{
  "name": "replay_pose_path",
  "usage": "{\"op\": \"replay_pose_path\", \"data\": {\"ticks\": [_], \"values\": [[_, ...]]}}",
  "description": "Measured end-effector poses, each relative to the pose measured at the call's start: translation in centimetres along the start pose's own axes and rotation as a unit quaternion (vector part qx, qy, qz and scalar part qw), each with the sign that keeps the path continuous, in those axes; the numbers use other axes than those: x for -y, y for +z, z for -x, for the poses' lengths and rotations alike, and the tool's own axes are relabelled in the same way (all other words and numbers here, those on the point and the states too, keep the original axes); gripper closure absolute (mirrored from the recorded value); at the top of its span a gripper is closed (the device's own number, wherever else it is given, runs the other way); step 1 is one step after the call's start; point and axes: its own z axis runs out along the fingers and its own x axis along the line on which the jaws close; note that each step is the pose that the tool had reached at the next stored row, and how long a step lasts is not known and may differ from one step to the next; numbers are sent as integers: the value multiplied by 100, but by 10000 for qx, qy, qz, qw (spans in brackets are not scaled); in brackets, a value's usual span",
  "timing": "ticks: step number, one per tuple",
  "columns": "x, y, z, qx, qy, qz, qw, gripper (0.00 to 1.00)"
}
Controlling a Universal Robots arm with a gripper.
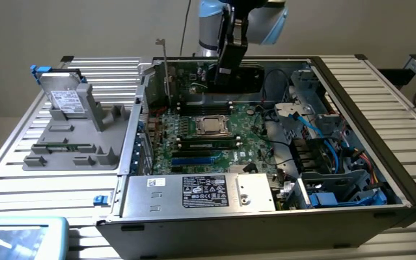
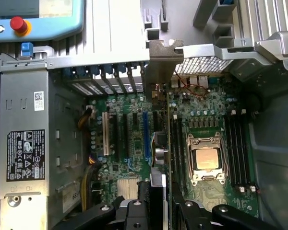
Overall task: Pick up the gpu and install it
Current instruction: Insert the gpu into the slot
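An open computer case (image 1: 266,238) lies on the slatted worktop (image 1: 381,97), its green motherboard (image 1: 193,130) exposed. The gpu (image 2: 159,148) stands on edge over the board's expansion slots, its silver bracket (image 2: 162,62) by the case's rear wall. The gripper (image 2: 159,191) is clamped on the card.

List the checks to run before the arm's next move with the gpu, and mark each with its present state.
1. Jaws closed on the gpu, card edge-on between them: ok.
2. Gpu upright, its silver bracket toward the case's rear wall: ok.
3. Gpu's lower edge lined up over a slot on the motherboard: cannot tell.
4. Gpu seated in a slot: not ok; the bracket's top stands above the case rim.
5. Blue cables apart from the gpu: ok.
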Motion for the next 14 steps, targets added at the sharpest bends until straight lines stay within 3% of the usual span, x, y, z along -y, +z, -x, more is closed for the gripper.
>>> {"op": "replay_pose_path", "data": {"ticks": [5,14], "values": [[-65,71,-4,-6,-61,-2,10000,72],[-85,237,-3,-8,-83,-3,10000,72]]}}
